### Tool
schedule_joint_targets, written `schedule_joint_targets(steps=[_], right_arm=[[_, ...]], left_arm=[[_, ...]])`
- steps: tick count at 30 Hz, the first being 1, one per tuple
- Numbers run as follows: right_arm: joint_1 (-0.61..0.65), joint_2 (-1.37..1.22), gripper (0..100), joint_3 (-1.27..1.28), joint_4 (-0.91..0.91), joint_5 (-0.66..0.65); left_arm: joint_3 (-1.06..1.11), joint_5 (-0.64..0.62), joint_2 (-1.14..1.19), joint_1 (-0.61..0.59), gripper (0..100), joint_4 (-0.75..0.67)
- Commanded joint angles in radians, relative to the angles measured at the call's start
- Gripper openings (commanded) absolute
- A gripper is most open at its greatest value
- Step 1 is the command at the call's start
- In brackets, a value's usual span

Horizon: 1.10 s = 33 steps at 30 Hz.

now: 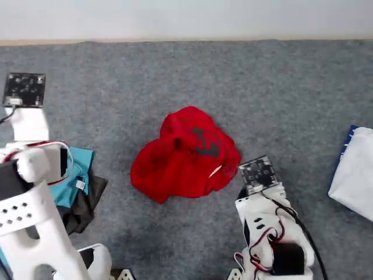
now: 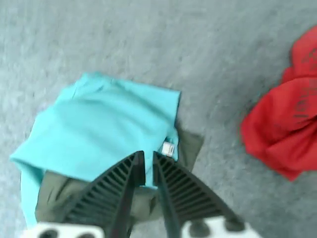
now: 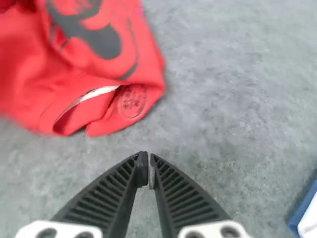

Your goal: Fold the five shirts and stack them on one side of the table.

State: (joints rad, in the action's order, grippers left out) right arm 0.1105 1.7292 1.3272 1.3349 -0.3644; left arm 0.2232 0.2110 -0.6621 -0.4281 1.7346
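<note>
A crumpled red shirt (image 1: 185,153) with a dark print lies in the middle of the grey table; it also shows as the red shirt (image 2: 285,124) and the red shirt (image 3: 74,64) in the wrist views. At the left, a folded turquoise shirt (image 2: 106,124) rests on a dark olive shirt (image 2: 64,196); the same turquoise shirt (image 1: 78,175) and dark shirt (image 1: 87,204) appear in the high view. My left gripper (image 2: 147,161) hangs shut above that stack, holding nothing. My right gripper (image 3: 146,166) is shut over bare carpet just short of the red shirt's collar.
A white garment (image 1: 355,172) with a blue edge lies at the table's right side. The left arm's white body (image 1: 32,216) stands over the stack at the front left, and the right arm (image 1: 268,227) stands at the front. The grey table (image 1: 186,76) runs back to a pale wall.
</note>
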Motion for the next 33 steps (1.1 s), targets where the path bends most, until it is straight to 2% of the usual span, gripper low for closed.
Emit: schedule_joint_targets(steps=[1, 8, 12, 14, 17, 24, 33], right_arm=[[0.039, -0.183, 0.9, -0.152, 0.013, -0.029], [0.154, -0.751, 1.1, -0.483, 0.119, -0.041], [0.251, -0.986, 0.9, -0.634, 0.179, -0.203], [0.282, -1.063, 1.1, -0.677, 0.18, -0.272], [0.315, -1.167, 2.6, -0.713, 0.176, -0.29], [0.427, -1.346, 23.2, -0.741, 0.14, -0.293], [0.49, -1.538, 24.2, -0.744, -0.036, -0.295]], left_arm=[[0.022, 0.017, -0.023, -0.071, 2, 0.018], [0.041, 0.018, -0.018, -0.117, 2, 0.018], [0.042, 0.018, -0.017, -0.118, 2, 0.018], [0.042, 0.018, -0.015, -0.118, 2, 0.018], [0.044, 0.018, -0.015, -0.117, 2, 0.017], [0.099, 0.02, -0.017, -0.118, 2, -0.002], [0.127, 0.02, -0.021, -0.118, 2, -0.006]])
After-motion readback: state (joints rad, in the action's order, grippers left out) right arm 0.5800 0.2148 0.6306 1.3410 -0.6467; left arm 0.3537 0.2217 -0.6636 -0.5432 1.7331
